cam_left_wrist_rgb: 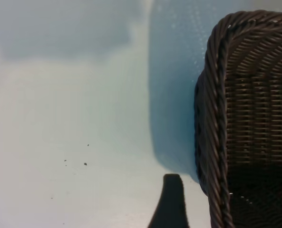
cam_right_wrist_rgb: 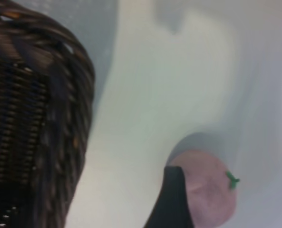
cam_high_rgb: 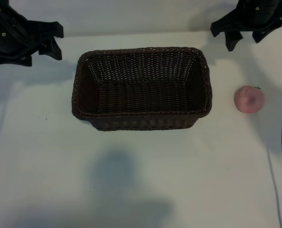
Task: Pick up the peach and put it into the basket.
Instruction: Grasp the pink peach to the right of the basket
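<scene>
White surface (cam_high_rgb: 141, 180): peach (cam_high_rgb: 249, 99) right of basket (cam_high_rgb: 141, 124); my right tool (cam_high_rgb: 243, 34), fingers apart, hangs nearest for the pick; left tool (cam_high_rgb: 36, 45) apart too.

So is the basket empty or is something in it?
Empty. The basket shows only its bare woven floor, and the peach lies on the table beside it.

Left hand (cam_high_rgb: 50, 42) raised at far left, fingers apart, right hand (cam_high_rgb: 245, 37) far right, likewise parted
</scene>
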Robot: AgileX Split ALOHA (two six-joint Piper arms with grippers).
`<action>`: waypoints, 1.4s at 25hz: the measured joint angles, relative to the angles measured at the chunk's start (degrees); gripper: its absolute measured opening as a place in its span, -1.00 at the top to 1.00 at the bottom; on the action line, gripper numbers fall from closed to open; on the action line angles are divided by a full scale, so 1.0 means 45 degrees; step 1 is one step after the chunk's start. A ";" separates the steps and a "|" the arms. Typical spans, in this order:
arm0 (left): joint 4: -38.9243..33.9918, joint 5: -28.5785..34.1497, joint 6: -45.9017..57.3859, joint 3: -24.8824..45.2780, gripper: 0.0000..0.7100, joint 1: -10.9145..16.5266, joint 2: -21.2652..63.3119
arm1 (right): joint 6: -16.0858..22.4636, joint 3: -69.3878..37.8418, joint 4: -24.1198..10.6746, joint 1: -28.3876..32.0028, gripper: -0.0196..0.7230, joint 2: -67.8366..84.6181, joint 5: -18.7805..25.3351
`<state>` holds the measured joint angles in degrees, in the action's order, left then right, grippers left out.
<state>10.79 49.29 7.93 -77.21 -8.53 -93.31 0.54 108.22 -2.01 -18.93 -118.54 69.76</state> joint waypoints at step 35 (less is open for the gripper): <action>-0.0487 -0.0089 -0.0056 0.0000 -0.65 0.0000 0.0000 | 0.0964 -0.5922 -0.0014 0.1005 -0.33 -0.0178 -0.4421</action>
<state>8.59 48.89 7.68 -77.21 -8.53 -93.31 4.88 81.58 -2.07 -14.41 -119.34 49.87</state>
